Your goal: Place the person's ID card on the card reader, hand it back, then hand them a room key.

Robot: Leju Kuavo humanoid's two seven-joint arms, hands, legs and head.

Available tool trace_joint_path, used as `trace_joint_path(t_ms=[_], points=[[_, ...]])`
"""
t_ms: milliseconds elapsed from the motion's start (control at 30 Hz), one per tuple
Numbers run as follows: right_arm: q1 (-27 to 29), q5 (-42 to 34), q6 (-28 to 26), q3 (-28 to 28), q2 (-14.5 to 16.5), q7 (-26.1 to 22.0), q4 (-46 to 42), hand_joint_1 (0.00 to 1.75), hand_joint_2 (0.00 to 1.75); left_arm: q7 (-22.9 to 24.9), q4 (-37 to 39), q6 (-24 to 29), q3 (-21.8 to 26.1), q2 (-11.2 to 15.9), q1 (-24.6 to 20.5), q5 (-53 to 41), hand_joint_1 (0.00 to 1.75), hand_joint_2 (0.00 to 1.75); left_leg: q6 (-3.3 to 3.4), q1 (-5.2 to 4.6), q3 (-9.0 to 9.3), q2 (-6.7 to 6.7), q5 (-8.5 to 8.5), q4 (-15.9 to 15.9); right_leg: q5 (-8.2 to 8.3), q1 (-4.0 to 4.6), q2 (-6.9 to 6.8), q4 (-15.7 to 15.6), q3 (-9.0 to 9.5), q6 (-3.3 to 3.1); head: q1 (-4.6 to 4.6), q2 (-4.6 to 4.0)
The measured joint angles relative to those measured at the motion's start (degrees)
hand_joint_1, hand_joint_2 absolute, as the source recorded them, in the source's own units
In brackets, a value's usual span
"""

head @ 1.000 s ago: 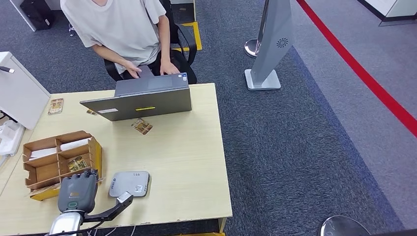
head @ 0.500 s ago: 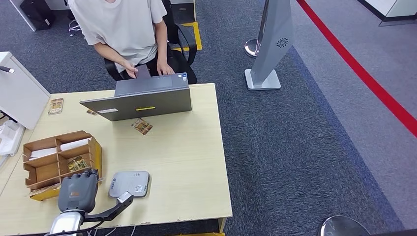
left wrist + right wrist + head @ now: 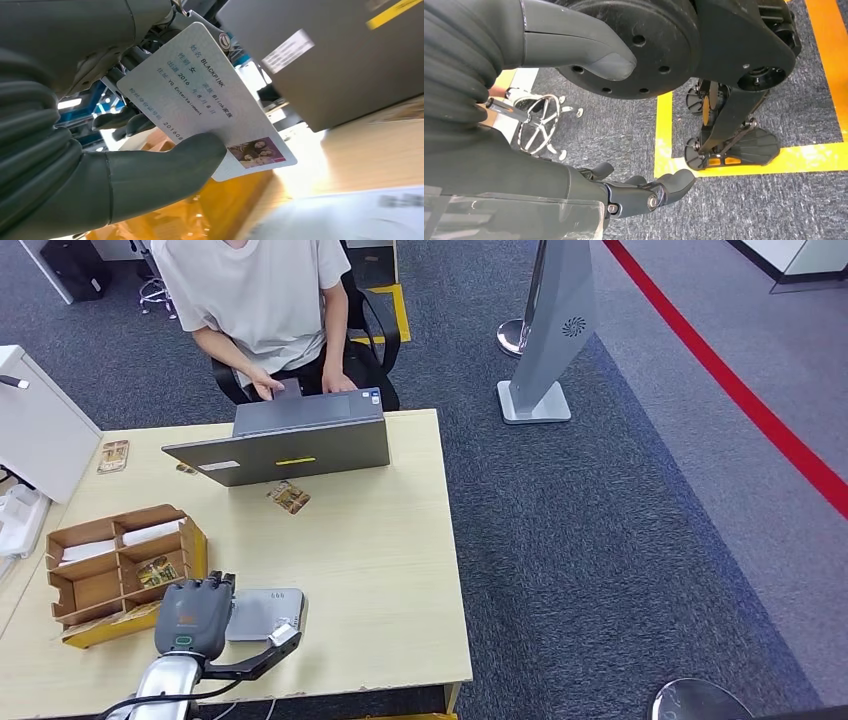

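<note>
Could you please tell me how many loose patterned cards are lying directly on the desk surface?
3: one patterned card in front of the laptop, another by the desk's far left edge, and one partly hidden behind the laptop's left end. The laptop may hide more.

A grey laptop (image 3: 285,440) is sitting open at the worktop's (image 3: 380,560) twelve o'clock edge, a person (image 3: 262,300) typing behind it. A silver stanchion (image 3: 545,335) is standing on the carpet at two o'clock.

The left hand (image 3: 195,617) was seen at seven o'clock, over the grey card reader (image 3: 268,611). A cardboard organiser (image 3: 120,570) lay beside it at nine o'clock; a laptop (image 3: 290,440) stood at eleven.
</note>
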Motion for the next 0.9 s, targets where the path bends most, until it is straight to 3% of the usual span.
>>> trace_joint_path(t_ms=[200, 900], points=[[0.0, 0.0, 0.0, 0.2, 0.1, 0.0, 0.0, 0.0, 1.75, 0.3, 0.0, -0.2, -2.6, -0.3, -0.6, 0.0, 1.75, 1.75, 0.0, 0.0, 0.0, 0.01, 0.0, 0.0, 0.0, 0.0, 0.0, 0.0, -0.01, 0.0, 0.01, 0.0], [0.0, -0.8, 0.0, 0.5, 0.2, 0.0, 0.0, 0.0, 1.75, -0.1, 1.3, -0.9, -3.2, -0.9, 0.1, 0.0, 1.75, 1.75, 0.0, 0.01, -0.02, 0.01, 0.0, 0.0, 0.0, 0.0, 0.0, 0.0, -0.02, 0.0, 0.0, 0.0]])
